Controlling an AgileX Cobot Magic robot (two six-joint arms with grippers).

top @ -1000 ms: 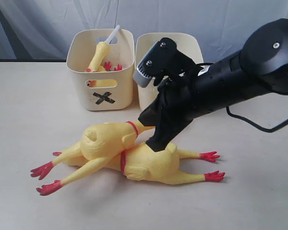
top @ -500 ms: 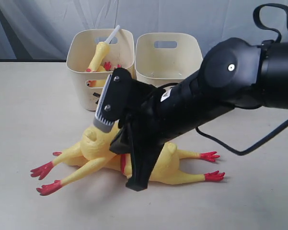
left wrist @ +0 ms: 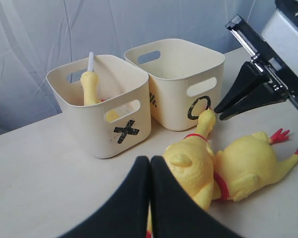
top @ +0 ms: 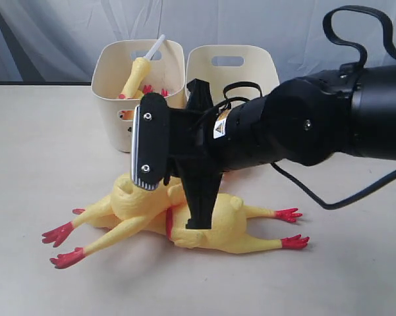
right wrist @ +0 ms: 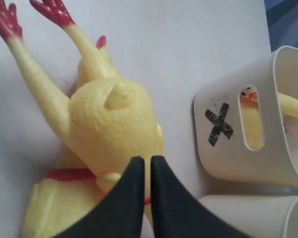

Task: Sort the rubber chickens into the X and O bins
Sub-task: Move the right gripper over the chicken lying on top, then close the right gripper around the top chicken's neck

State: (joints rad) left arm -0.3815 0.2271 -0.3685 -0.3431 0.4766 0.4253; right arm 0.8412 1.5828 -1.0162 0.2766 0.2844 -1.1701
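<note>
your right tool (top: 199, 221) slants down over two rubber chickens heaped in the middle of the table (top: 39, 151). its black fingers are drawn all but together, with a thin slit between them and nothing clamped. the upper chicken (top: 141, 194) sprawls with its legs and red feet stretched toward the left of the exterior view. the lower chicken (top: 234, 230) lies under it, feet to the right. the tool's tips hang where the two bodies cross, at the lower chicken's flank; whether they touch the rubber cannot be told. from the right wrist, the same tool (right wrist: 147, 161) sits over the upper chicken's (right wrist: 111, 124) rounded rump, and the lower chicken's red neck band shows just beside the fingers.

your left tool (left wrist: 149, 159) hovers on the near side of the heap, fingers pressed together and empty. the upper chicken (left wrist: 188, 168) is well below and ahead of its tips and the lower chicken (left wrist: 248, 158) lies farther off.

behind the heap two cream bins stand side by side: the x bin (top: 112, 112) on the left and the o bin (top: 250, 79) on the right. a slim chicken (top: 137, 72) with a white tube at its mouth leans upright in the x bin. the red feet of a fourth chicken (top: 148, 90) poke up next to it.
</note>
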